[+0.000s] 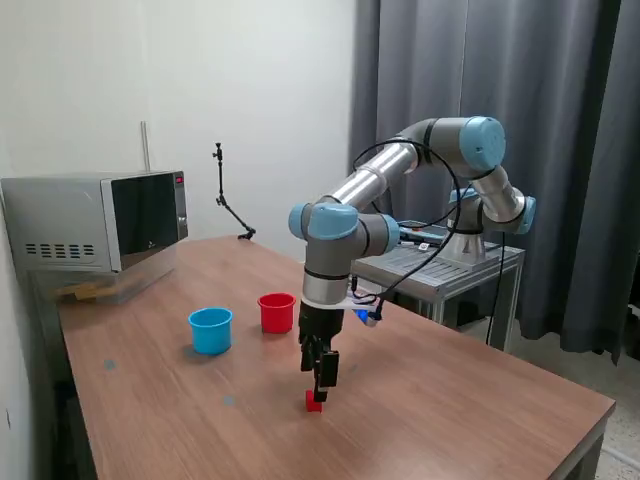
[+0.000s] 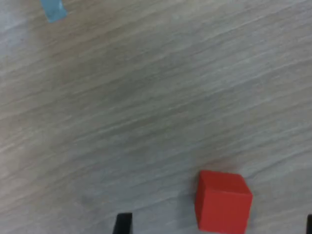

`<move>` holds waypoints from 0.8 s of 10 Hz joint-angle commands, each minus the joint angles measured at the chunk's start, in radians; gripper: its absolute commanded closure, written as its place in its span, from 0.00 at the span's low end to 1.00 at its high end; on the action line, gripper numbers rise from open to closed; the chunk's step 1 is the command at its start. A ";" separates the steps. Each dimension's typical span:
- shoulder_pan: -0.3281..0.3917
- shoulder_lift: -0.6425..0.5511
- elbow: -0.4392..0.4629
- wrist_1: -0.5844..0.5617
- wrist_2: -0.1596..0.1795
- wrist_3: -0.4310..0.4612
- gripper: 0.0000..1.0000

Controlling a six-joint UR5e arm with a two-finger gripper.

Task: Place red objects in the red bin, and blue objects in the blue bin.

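A: End effector (image 1: 321, 388)?
B: Fingers spread, gripping nothing, low over the red cube (image 1: 314, 402) on the wooden surface (image 1: 450, 400).
A: Bins?
B: Red bin (image 1: 277, 312) and blue bin (image 1: 211, 330) upright together, near the arm.

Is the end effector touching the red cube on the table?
Apart. The wrist view shows the red cube sitting between the end effector fingertips, wood visible on both sides of it.
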 commanded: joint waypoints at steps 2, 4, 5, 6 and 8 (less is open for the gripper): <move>0.000 0.022 -0.003 -0.003 0.001 0.000 0.00; 0.000 0.024 -0.003 -0.012 0.001 0.000 0.00; 0.000 0.024 -0.004 -0.012 0.003 0.001 0.00; 0.000 0.024 -0.006 -0.012 0.001 0.001 0.00; 0.006 0.022 -0.006 -0.012 0.001 0.003 0.00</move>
